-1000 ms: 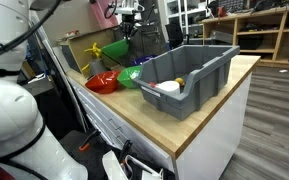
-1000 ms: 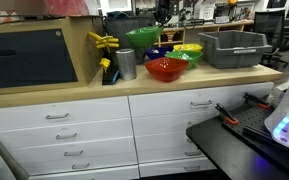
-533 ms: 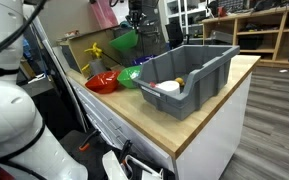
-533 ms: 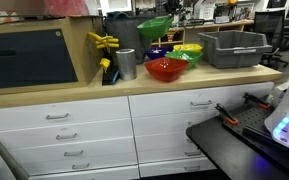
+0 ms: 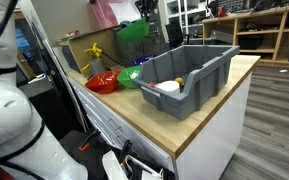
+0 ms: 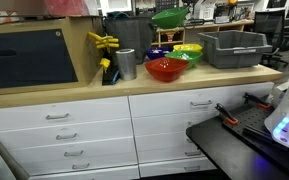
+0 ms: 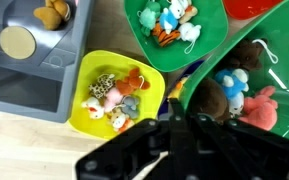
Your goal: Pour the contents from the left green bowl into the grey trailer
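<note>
My gripper [image 7: 174, 122] is shut on the rim of the left green bowl [image 7: 252, 92] and holds it high above the counter. Small stuffed toys lie in the bowl. The raised bowl shows in both exterior views [image 5: 132, 30] [image 6: 169, 17], tilted, with the gripper [image 5: 137, 12] above it. The grey trailer [image 5: 199, 82] stands on the counter to the side of the bowl, its wall also in the other views [image 6: 230, 50] [image 7: 24, 70]. A second green bowl [image 7: 172, 28] with toys sits below on the counter.
A red bowl [image 6: 166, 69] [image 5: 102, 82], a yellow bowl [image 7: 114, 98] [image 6: 189, 50] with toys and a metal cup [image 6: 125, 63] stand on the wooden counter. The second green bowl [image 5: 130, 77] sits beside the trailer. A dark cabinet [image 6: 29, 55] stands at the counter's end.
The gripper has lifted the green bowl higher above the counter and carried it toward the grey trailer. The other bowls have not moved.
</note>
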Robot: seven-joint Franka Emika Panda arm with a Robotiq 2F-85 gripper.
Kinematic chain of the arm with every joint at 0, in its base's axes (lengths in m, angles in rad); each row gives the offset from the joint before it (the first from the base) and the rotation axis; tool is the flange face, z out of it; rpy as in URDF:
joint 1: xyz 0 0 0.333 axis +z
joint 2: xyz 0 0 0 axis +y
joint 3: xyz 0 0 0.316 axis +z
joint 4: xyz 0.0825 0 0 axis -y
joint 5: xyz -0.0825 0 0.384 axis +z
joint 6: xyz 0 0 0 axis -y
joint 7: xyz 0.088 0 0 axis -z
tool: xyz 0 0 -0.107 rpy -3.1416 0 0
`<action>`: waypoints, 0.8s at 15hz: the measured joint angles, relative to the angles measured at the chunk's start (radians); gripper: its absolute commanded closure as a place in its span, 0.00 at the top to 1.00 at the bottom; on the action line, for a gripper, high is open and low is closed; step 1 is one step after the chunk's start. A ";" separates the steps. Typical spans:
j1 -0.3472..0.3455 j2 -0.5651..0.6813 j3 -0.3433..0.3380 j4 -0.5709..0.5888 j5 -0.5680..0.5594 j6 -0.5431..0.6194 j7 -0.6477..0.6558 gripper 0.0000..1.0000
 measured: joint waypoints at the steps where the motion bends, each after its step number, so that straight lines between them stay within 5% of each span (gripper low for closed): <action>1: -0.007 -0.005 -0.012 0.000 -0.008 0.000 0.000 0.01; 12: -0.028 -0.011 -0.069 -0.006 -0.095 0.000 0.037 0.01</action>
